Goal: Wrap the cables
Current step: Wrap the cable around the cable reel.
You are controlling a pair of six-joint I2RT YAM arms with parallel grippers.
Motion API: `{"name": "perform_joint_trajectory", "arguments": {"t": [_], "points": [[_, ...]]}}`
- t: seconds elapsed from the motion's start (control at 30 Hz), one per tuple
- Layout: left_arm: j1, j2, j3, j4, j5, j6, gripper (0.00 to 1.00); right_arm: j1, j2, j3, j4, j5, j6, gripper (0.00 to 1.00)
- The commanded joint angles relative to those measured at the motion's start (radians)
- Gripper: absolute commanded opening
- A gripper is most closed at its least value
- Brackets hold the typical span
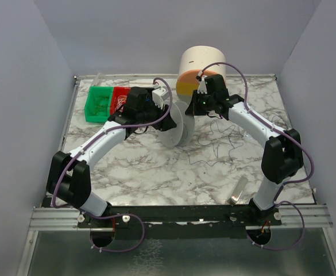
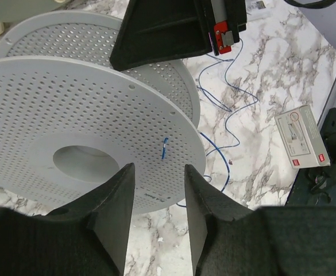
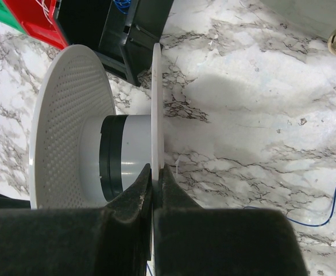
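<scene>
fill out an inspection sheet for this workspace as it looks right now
surface: marble table, grey-veined
job's things: wire with one end through a flange hole of the upright spool, rest loose in squiggles
clutter: green bin, red bin, white box, white cylinder
grippers: right claw shut on spool flange; left claw open, holding nothing
cables: purple hoses along both arms
surroundings: plain grey walls

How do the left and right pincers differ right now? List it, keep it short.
The left pincer stands open, with a clear gap between its fingers; the right pincer is shut. The left pincer grips nothing and faces the perforated flat side of the white spool; the right pincer pinches the thin edge of one spool flange. Both are black and sit at the same spool.
</scene>
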Motion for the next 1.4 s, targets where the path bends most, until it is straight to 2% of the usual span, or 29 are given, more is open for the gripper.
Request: {"name": "perform_joint_trajectory", "arguments": {"t": [0.0,0.4,0.63,0.93,1.07,1.37], "points": [[-0.023,0.033,0.029,-0.017,0.015,0.022,0.41,-0.004,-0.043,0.002,0.038,-0.012,0.002,0.00],[-0.038,0.066,0.059,-0.015,0.014,0.025,0.40,-0.004,-0.040,-0.004,0.043,-0.032,0.005,0.00],[-0.045,0.081,0.071,-0.021,0.018,0.025,0.35,-0.005,-0.040,-0.005,0.042,-0.036,0.005,0.00],[-0.051,0.087,0.083,-0.030,0.003,0.032,0.17,-0.005,-0.043,-0.006,0.042,-0.042,0.006,0.00],[-0.051,0.088,0.086,-0.032,-0.013,0.034,0.00,-0.005,-0.046,-0.011,0.043,-0.041,0.006,0.00],[-0.051,0.009,0.056,-0.072,-0.126,0.069,0.00,-0.020,-0.056,-0.003,0.032,0.022,-0.003,0.00]]}}
